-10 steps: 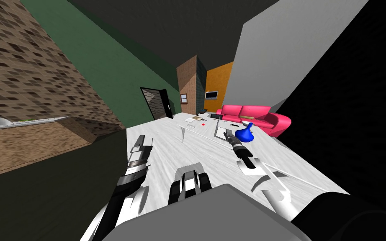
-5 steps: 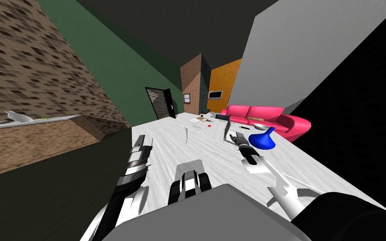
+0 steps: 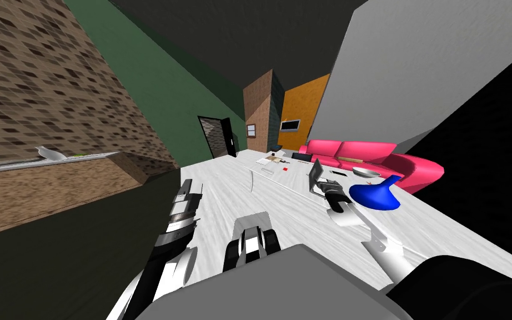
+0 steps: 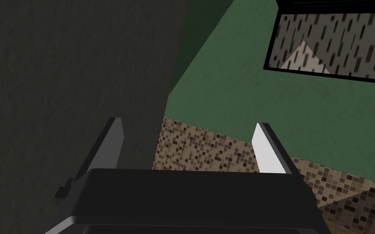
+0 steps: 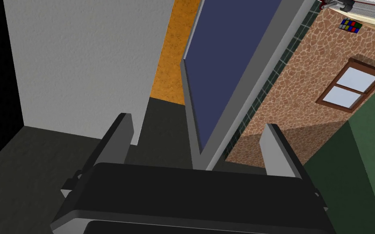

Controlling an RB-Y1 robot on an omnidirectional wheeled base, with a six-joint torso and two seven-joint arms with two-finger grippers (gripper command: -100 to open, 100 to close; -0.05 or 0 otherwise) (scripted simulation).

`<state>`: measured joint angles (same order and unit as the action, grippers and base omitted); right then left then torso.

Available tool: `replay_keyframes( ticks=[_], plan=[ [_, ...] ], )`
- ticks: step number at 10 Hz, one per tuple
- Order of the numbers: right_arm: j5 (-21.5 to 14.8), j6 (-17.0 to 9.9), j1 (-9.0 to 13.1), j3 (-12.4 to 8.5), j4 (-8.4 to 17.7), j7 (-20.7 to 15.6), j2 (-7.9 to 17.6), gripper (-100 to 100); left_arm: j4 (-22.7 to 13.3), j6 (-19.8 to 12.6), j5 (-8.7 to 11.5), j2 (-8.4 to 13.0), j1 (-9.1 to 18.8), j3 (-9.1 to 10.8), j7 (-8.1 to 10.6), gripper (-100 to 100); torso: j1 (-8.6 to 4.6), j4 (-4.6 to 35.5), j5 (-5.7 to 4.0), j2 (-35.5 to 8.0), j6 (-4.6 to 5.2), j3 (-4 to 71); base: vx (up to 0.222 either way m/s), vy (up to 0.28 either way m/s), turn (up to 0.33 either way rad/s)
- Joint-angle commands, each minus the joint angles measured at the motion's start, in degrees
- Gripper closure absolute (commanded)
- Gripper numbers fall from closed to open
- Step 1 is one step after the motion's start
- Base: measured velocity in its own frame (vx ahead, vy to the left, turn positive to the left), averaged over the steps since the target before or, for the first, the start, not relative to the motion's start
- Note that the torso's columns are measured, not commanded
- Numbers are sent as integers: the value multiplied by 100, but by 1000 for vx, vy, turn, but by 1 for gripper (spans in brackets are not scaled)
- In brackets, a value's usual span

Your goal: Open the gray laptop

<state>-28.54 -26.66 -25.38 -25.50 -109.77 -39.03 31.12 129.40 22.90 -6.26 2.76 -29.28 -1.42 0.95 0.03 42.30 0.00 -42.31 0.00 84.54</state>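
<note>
The laptop (image 3: 315, 169) lid now stands raised at one o'clock, between the released jaws of the right gripper (image 5: 197, 122); left gripper (image 4: 188, 122) released too

Laptop (image 3: 315, 172) on bench (image 3: 285, 178), lid raised. Right pincer (image 3: 321, 187) just before it, with the lid's edge standing between its two fingers, touching neither. Vase (image 3: 376, 196) just right of that arm. Bowl (image 3: 366, 172) behind vase, sofa (image 3: 371, 155) behind both. Papers (image 3: 271, 161) at bench's far end. Left pincer (image 3: 191, 189) well apart, left of bench.
</note>
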Motion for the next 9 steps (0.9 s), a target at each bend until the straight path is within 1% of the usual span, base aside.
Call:
replay_keyframes(
  ticks=[1,2,3,4,5,6,7,9],
  plan=[
    [-145,-290,14,-151,181,-273,210,-100,0,0,0,0,0,0,0,0,-3,-2,0,6,0,5,112,85,46],
    [-224,-457,34,-229,280,-421,340,-100,0,0,0,0,0,0,0,0,-10,-2,-2,2,0,3,118,94,77],
    [-276,-567,46,-280,343,-518,428,-100,0,0,0,0,0,0,0,0,-5,-1,-1,4,-1,3,134,101,78],
    [-223,-512,-2,-243,227,-447,360,-100,0,0,0,0,0,0,0,0,0,-2,0,7,0,5,63,45,11],
    [-231,-541,-3,-251,230,-472,367,-100,0,0,0,1,0,1,0,0,-16,2,-4,-15,2,-7,14,10,0],
    [-230,-538,-2,-249,229,-469,366,100,0,0,0,1,1,1,0,0,-23,7,-7,-25,1,-15,8,4,-2],
    [-133,-424,155,-296,304,-278,275,100,0,0,0,1,1,1,0,0,-15,4,-7,-17,-2,-11,-42,-38,-85],
    [-35,-309,310,-340,379,-87,182,100,0,0,0,1,2,1,0,0,-22,-4,-13,-7,8,-4,-77,-51,-37]
  ],
)
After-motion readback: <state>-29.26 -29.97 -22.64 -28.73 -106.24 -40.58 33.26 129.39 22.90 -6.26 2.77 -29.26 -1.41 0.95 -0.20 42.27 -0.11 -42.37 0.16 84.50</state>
